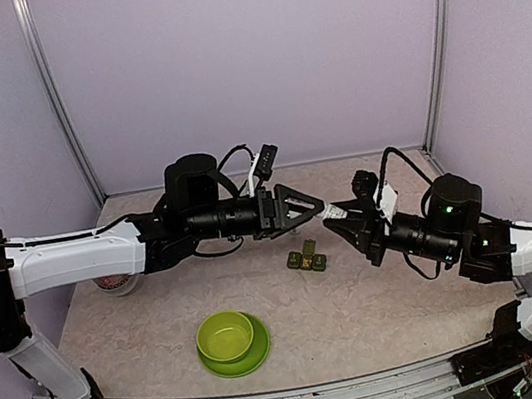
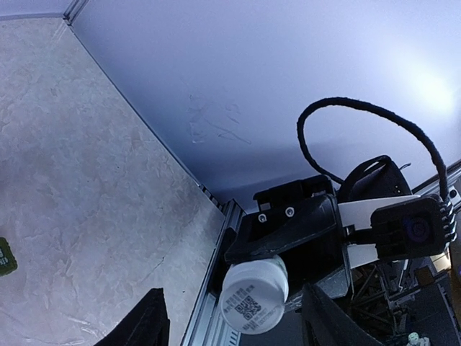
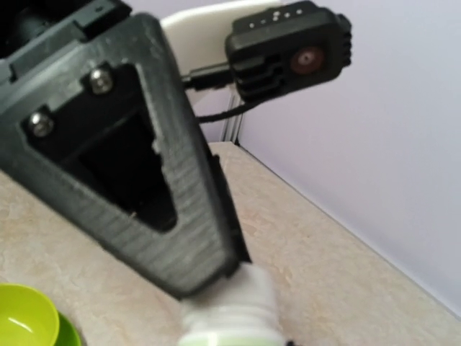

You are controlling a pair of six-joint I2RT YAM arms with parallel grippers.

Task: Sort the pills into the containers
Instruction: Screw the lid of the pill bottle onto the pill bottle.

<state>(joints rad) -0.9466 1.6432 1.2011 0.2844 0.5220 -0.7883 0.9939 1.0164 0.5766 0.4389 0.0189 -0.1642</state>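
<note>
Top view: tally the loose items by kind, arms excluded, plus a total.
pill box: 1
bowl: 1
plate: 1
white bottle: 1
round white item: 1 (partly hidden, kind unclear)
Total: 5

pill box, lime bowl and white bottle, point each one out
pill box (image 1: 306,261): top external view, middle of the dark green strip
lime bowl (image 1: 225,337): top external view, bare inside of the bowl
white bottle (image 2: 253,292): left wrist view, middle of the bottle, just above its printed code
</note>
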